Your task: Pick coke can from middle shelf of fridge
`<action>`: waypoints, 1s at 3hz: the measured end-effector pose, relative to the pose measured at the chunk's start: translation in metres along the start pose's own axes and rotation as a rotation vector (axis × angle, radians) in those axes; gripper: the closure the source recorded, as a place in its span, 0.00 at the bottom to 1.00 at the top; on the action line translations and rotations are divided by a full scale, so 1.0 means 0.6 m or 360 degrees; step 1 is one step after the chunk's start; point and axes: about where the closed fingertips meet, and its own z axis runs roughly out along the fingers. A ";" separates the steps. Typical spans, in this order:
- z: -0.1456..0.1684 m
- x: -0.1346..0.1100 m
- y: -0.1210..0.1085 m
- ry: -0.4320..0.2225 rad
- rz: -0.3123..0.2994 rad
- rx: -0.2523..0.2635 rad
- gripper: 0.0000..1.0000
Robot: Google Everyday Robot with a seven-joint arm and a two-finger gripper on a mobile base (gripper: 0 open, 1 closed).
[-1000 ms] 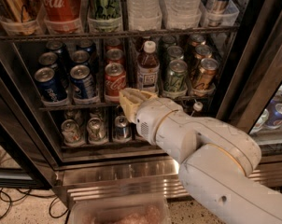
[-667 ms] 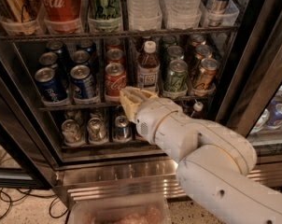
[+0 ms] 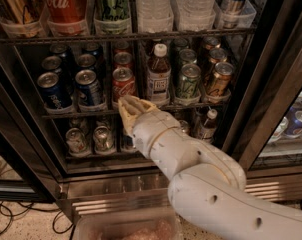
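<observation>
The fridge [image 3: 21, 149] stands open with its wire shelves in view. The coke can [image 3: 123, 84], red with white script and a silver top, stands upright at the front of the middle shelf [image 3: 76, 115], with more red cans in a row behind it. My gripper [image 3: 129, 108] is at the shelf's front rail, just below and in front of the coke can, and its tip overlaps the can's base. The white arm reaches in from the lower right and hides part of the lower shelf.
Blue Pepsi cans [image 3: 52, 90] stand left of the coke can; a brown bottle [image 3: 158, 76] and green cans [image 3: 188, 80] stand to its right. A large red Coca-Cola container [image 3: 65, 4] is on the top shelf. Silver cans [image 3: 103, 138] sit below. The door frame [image 3: 271, 84] is at right.
My gripper has moved a little left along the shelf rail, closer under the coke can. The cans have not moved.
</observation>
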 end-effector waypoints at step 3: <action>0.079 -0.028 -0.026 0.0132 -0.0086 -0.0167 1.00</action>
